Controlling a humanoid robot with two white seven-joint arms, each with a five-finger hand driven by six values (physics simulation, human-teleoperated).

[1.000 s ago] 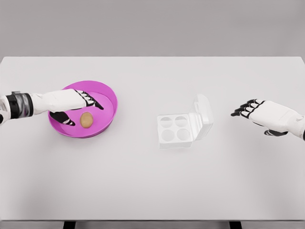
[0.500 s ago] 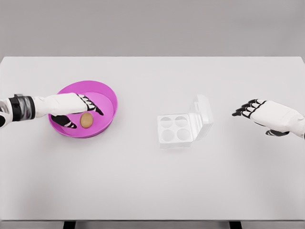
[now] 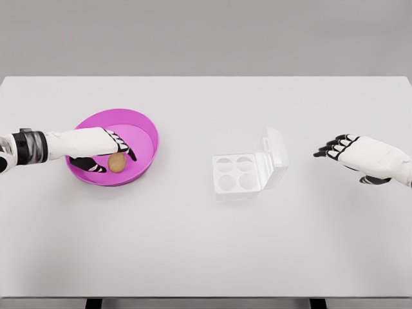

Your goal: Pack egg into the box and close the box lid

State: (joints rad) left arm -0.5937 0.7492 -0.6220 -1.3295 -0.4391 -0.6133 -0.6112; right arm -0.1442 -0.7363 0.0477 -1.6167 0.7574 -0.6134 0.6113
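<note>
**Left hand at the egg, box waiting to the right**

From where I stand, the brown egg [image 3: 116,162] lies in the pink bowl [image 3: 145,132] on the left part of the white bench [image 3: 206,244], toward the bowl's near side. The left hand [image 3: 103,149] reaches into the bowl from the left, its fingers [image 3: 123,147] arched over the top of the egg and the thumb low on the near-left side. The fingers are partly spread and bracket the egg; I cannot tell whether they touch it, and it does not look lifted. The egg sits just to the right of the palm, its long axis roughly upright in the view, so the grasp looks set to close across its narrow width.

The egg box [image 3: 237,175] stands near the middle of the bench, well apart from the bowl, its four cups bare and its lid [image 3: 273,154] tilted up on the right side. The right hand [image 3: 351,151] hovers beyond the box on the right, fingers relaxed and holding nothing. It is the nearer one to the lid; the left is plainly the one for the egg.
</note>
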